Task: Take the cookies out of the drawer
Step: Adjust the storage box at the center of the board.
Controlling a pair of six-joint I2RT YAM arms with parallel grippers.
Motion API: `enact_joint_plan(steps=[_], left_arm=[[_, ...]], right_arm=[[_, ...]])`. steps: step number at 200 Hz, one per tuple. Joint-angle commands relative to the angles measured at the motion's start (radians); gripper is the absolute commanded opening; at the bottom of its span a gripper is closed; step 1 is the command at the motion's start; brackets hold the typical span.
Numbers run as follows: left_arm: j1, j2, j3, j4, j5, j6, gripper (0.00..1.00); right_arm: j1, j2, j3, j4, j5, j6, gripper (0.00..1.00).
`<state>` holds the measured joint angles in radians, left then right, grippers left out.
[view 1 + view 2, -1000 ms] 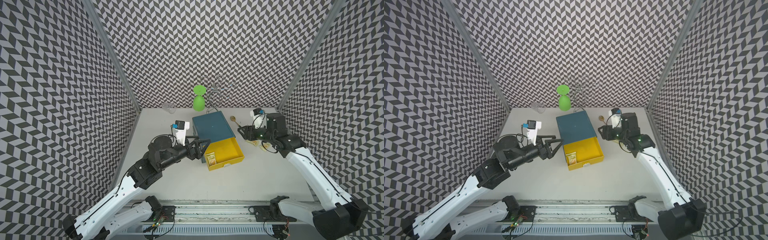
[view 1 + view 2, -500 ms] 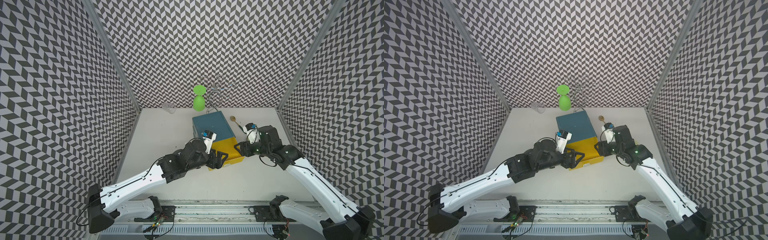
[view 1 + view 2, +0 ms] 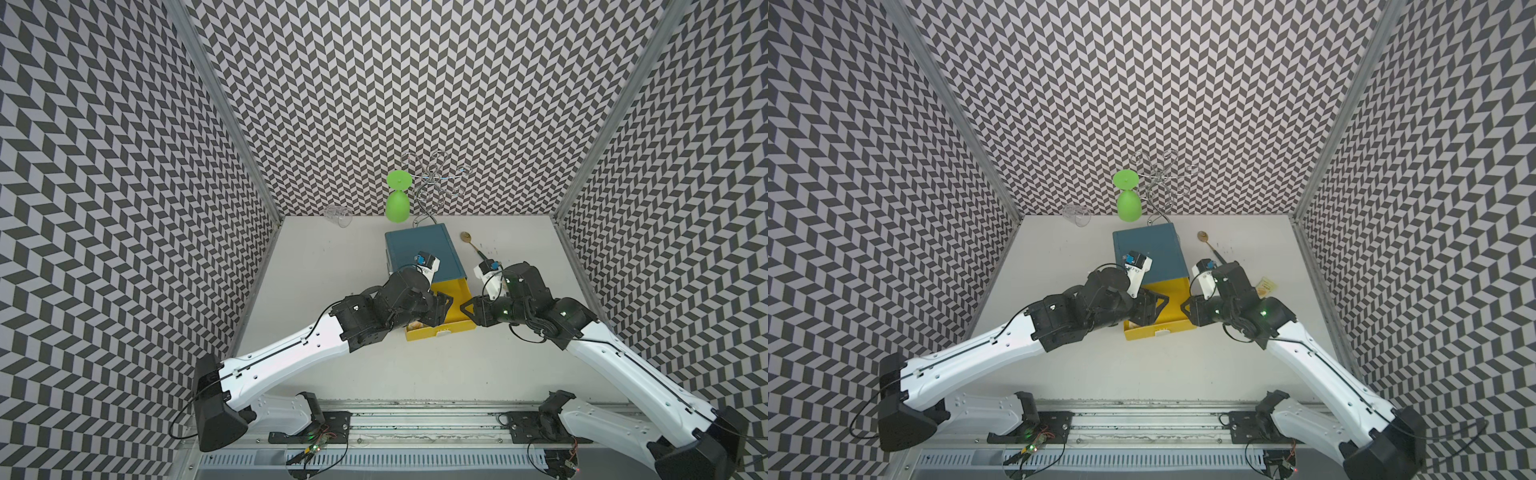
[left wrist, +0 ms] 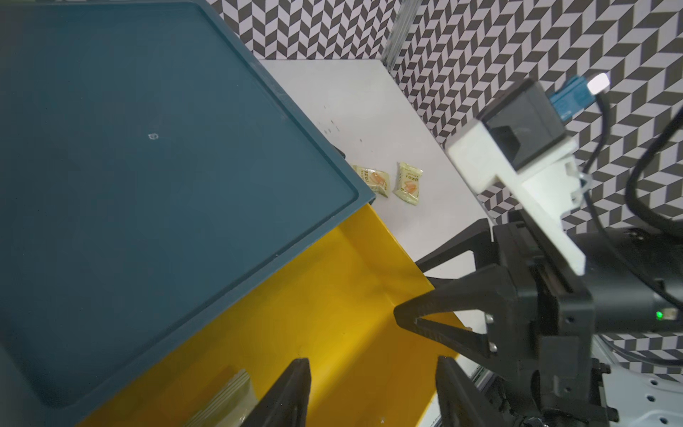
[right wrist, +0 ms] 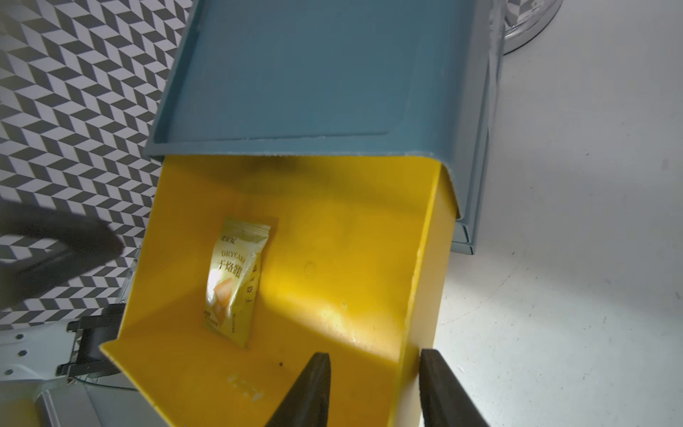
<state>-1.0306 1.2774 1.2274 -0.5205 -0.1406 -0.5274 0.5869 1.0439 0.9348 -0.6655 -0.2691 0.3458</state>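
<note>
One cookie (image 5: 236, 281) in drawer (image 5: 351, 240); two cookies (image 4: 373, 181) (image 4: 408, 183) on table (image 4: 369, 111) right of cabinet (image 4: 148, 148).

Left arm (image 3: 286, 353) and right arm (image 3: 623, 365): white link shells, black joint housings. Wrist camera (image 4: 517, 136): black body, white bracket, blue connector (image 4: 569, 98), black cable (image 4: 606, 122). Green status LED (image 4: 659, 315). Right gripper (image 4: 405, 288) fingers (image 4: 462, 292): black, triangular, skeletal, silver screws.

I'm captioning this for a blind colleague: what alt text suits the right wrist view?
One pale yellow cookie packet lies on the floor of a yellow drawer pulled out of a blue-green cabinet on a white table. The right gripper, open, straddles one side wall of the drawer.
</note>
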Motion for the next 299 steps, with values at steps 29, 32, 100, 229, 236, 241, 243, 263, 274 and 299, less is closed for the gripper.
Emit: enact_joint_plan(steps=[29, 32, 100, 229, 236, 241, 243, 263, 274, 299], left_arm=[[0.031, 0.029, 0.126, -0.232, -0.082, 0.098, 0.64], [0.033, 0.032, 0.13, -0.243, -0.082, 0.102, 0.65], [0.02, 0.165, 0.146, -0.352, -0.106, 0.059, 0.76], [0.018, 0.233, 0.025, -0.393, -0.122, -0.057, 0.85], [0.017, 0.241, 0.027, -0.402, -0.124, -0.054, 0.85], [0.018, 0.245, 0.029, -0.413, -0.128, -0.057, 0.85], [0.019, 0.25, 0.03, -0.416, -0.129, -0.057, 0.85], [0.02, 0.258, 0.028, -0.42, -0.133, -0.05, 0.85], [0.02, 0.257, 0.023, -0.41, -0.131, -0.048, 0.84], [0.018, 0.246, 0.009, -0.331, -0.055, -0.027, 0.83]], right_arm=[[0.077, -0.039, -0.033, 0.113, 0.007, 0.141, 0.43], [0.081, -0.04, -0.036, 0.117, 0.013, 0.147, 0.43], [0.108, -0.046, -0.054, 0.138, 0.033, 0.159, 0.42], [0.11, -0.043, -0.056, 0.132, 0.038, 0.125, 0.42], [0.109, -0.04, -0.053, 0.132, 0.035, 0.125, 0.42], [0.109, -0.038, -0.052, 0.133, 0.032, 0.126, 0.42], [0.109, -0.037, -0.052, 0.132, 0.03, 0.126, 0.42], [0.11, -0.033, -0.05, 0.135, 0.029, 0.124, 0.42], [0.11, -0.032, -0.05, 0.138, 0.03, 0.124, 0.41], [0.11, -0.03, -0.05, 0.147, 0.025, 0.125, 0.41]])
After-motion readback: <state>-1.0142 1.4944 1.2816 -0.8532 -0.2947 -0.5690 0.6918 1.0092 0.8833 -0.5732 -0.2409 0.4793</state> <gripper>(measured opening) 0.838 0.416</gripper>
